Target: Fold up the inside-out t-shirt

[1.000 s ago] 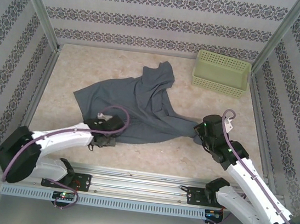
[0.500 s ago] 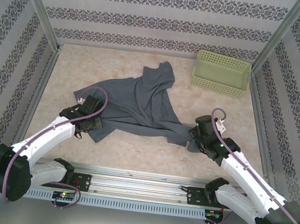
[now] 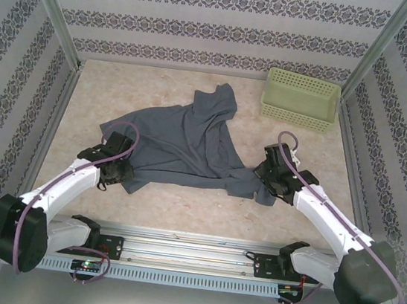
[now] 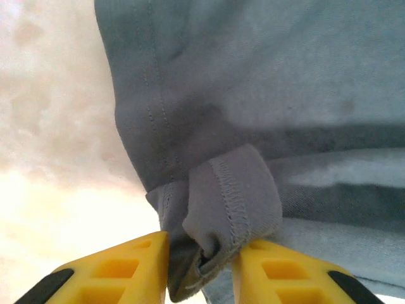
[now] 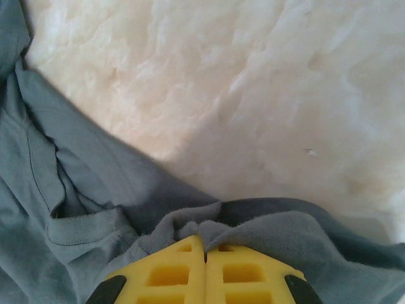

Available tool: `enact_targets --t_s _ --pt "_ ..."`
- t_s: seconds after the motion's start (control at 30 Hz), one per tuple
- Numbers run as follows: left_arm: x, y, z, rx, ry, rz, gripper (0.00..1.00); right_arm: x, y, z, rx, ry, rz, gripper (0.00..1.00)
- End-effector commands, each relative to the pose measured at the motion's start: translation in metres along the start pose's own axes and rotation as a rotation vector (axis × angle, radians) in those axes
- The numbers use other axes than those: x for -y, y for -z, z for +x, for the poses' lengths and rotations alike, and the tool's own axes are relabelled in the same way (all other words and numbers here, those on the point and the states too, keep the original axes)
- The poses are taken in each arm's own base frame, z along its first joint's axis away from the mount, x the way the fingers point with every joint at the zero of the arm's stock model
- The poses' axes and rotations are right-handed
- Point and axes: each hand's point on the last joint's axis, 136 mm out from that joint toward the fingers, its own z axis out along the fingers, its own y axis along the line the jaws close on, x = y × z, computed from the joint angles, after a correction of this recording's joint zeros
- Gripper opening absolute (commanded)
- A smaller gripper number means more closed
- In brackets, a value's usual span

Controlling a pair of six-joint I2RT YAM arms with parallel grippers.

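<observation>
Top view first: the slate blue-grey cotton t-shirt (image 3: 190,143) sprawls mid-surface, its long axis running left to right across the frame, with a lobe reaching toward the pale green perforated plastic basket (image 3: 300,99) at upper right. The left pincer (image 3: 119,176) sits at the shirt's lower-left corner and the right pincer (image 3: 260,188) at its lower-right end, so the bulk lies up-frame from both. Left wrist view: the yellow fingers (image 4: 136,256) stand partway apart, with a rolled hem fold between them that looks loose, not squeezed. Right wrist view: the fingers (image 5: 174,259) are pressed tight together, the cloth edge is bunched at their tips, and the shirt stretches away to lower left.
</observation>
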Motion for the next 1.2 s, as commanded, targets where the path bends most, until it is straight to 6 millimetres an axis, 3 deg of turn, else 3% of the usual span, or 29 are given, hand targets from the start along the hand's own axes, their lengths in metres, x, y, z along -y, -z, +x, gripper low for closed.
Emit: enact_targets --t_s 0.0,0.2,0.33,0.5,0.63,0.77,0.93,1.03,1.17 --pt "-0.008 -0.006 -0.006 0.004 0.037 -0.014 0.33 -0.018 0.001 -0.006 -0.008 0.034 -0.045 0.0" --pt "-0.031 -0.003 -0.015 0.049 0.112 -0.039 0.33 -0.014 0.002 -0.014 0.012 0.029 -0.036 0.0" --pt "-0.023 -0.006 -0.013 0.026 0.105 0.0 0.26 -0.016 0.003 -0.016 0.014 0.027 -0.046 0.0" --pt "-0.007 -0.011 -0.007 -0.008 0.101 0.098 0.07 -0.024 0.0 -0.014 -0.006 0.038 -0.065 0.01" --pt "-0.002 0.004 -0.014 0.021 0.106 0.124 0.0 -0.025 -0.004 -0.018 -0.021 0.061 -0.061 0.04" --pt "-0.002 0.043 -0.039 0.146 0.121 0.133 0.0 -0.017 -0.008 -0.032 -0.048 0.119 -0.02 0.18" --pt "-0.014 0.09 -0.072 0.316 0.18 0.129 0.0 0.002 -0.006 -0.038 -0.097 0.207 0.068 0.44" --pt "-0.013 0.092 -0.079 0.31 0.191 0.131 0.0 0.008 0.001 -0.023 -0.136 0.236 0.066 0.51" --pt "-0.016 0.085 -0.082 0.285 0.208 0.114 0.0 0.03 0.008 0.007 -0.167 0.226 0.076 0.53"
